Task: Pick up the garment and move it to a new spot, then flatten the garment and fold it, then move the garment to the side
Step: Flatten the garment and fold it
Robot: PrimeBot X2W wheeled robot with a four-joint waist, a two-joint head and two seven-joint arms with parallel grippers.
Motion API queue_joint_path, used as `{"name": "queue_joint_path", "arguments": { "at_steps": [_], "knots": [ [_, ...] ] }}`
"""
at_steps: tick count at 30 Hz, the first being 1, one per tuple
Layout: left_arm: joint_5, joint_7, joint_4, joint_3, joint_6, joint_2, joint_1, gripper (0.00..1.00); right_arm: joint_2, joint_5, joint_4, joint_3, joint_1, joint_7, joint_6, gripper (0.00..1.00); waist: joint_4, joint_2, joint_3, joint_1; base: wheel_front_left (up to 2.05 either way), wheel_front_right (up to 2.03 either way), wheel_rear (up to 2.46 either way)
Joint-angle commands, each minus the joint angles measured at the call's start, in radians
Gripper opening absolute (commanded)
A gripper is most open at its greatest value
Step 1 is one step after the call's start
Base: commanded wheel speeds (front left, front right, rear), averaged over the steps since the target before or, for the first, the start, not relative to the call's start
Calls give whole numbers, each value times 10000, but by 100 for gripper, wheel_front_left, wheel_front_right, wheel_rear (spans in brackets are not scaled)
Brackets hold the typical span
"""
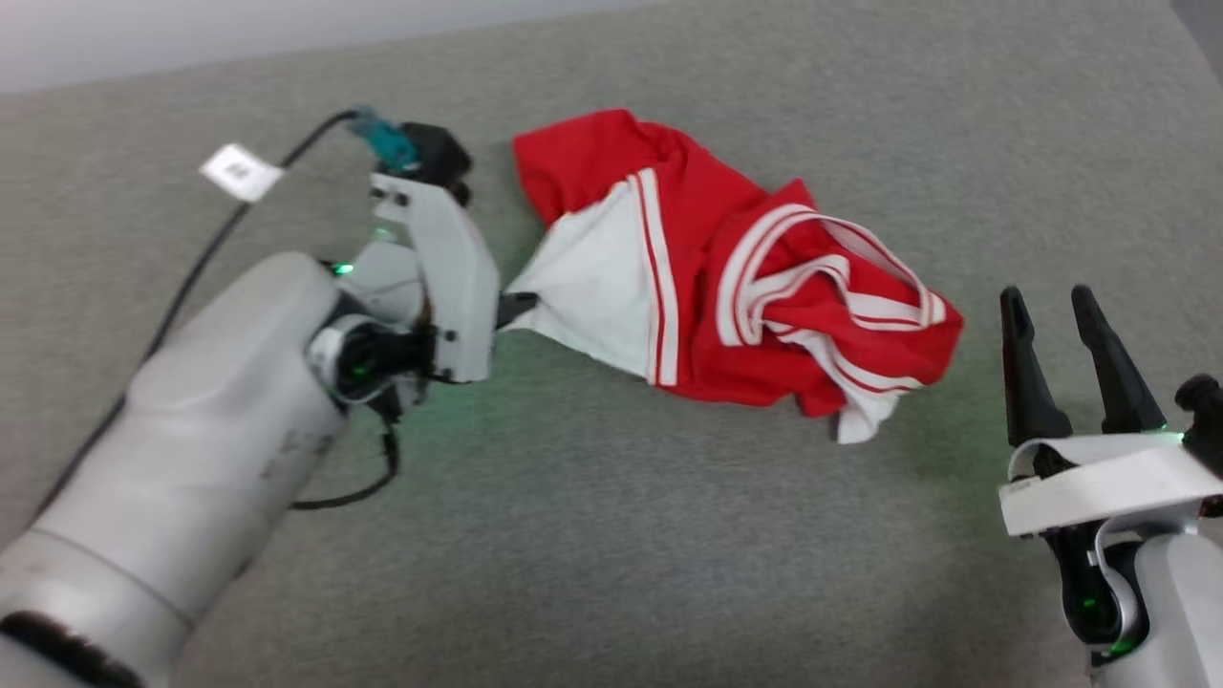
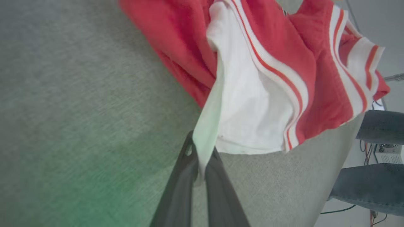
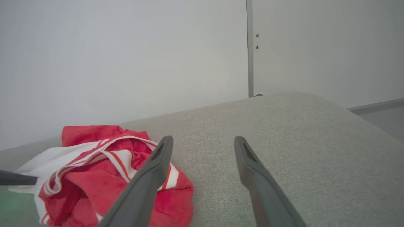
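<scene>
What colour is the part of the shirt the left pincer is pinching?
White, where the left pincer grips the garment; clearest in left wrist view.

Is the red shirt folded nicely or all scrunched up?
Scrunched up, not folded. The garment lies in a bunched heap on the grey surface, striped trim twisted, the left pincer pinching its white edge.

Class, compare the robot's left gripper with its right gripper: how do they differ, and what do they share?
The left gripper is shut on the white edge of the garment; the right gripper is open and empty. The left gripper touches the garment; the right gripper stands apart from it. Both have two long dark fingers.
</scene>
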Motion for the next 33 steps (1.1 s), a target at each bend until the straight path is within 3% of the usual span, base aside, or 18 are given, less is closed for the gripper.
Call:
{"name": "queue_joint_path", "arguments": {
  "at_steps": [1,8,14,24,25,26,27,28,33],
  "knots": [
    [-100,-133,-105,24,9,243,196,0,-76,-95,20,0,149,-50,1,100,803,0,-623,0,0,0,0],
    [-588,-919,-553,145,9,1586,1159,0,-176,-169,104,39,487,-51,1,100,1713,0,-1224,0,0,0,0],
    [-1190,-1087,-701,318,9,2293,2111,0,-246,-191,116,75,568,-50,1,100,1920,0,-1347,0,0,0,0],
    [-1015,-1415,89,129,164,2084,2534,0,-713,-152,-16,283,580,146,1,100,1714,0,-1094,0,0,0,0],
    [-951,-1557,145,145,158,2049,2496,20,-812,-171,-74,387,568,213,1,100,1702,0,-1075,0,0,0,0],
    [-939,-1692,194,195,154,2017,2486,45,-923,-144,-119,477,572,271,1,100,1696,0,-1061,0,0,0,0],
    [-902,-1822,232,200,146,2007,2500,79,-1059,-118,-172,581,576,351,1,100,1695,0,-1056,0,0,0,0],
    [-811,-2015,260,201,138,2031,2507,100,-1235,-122,-257,734,587,457,1,100,1695,0,-1057,0,0,0,0],
    [-368,-3538,-38,385,141,2169,2760,100,-2544,267,-1118,2055,869,1344,1,100,1818,0,-1059,0,0,0,0]
  ]
}}
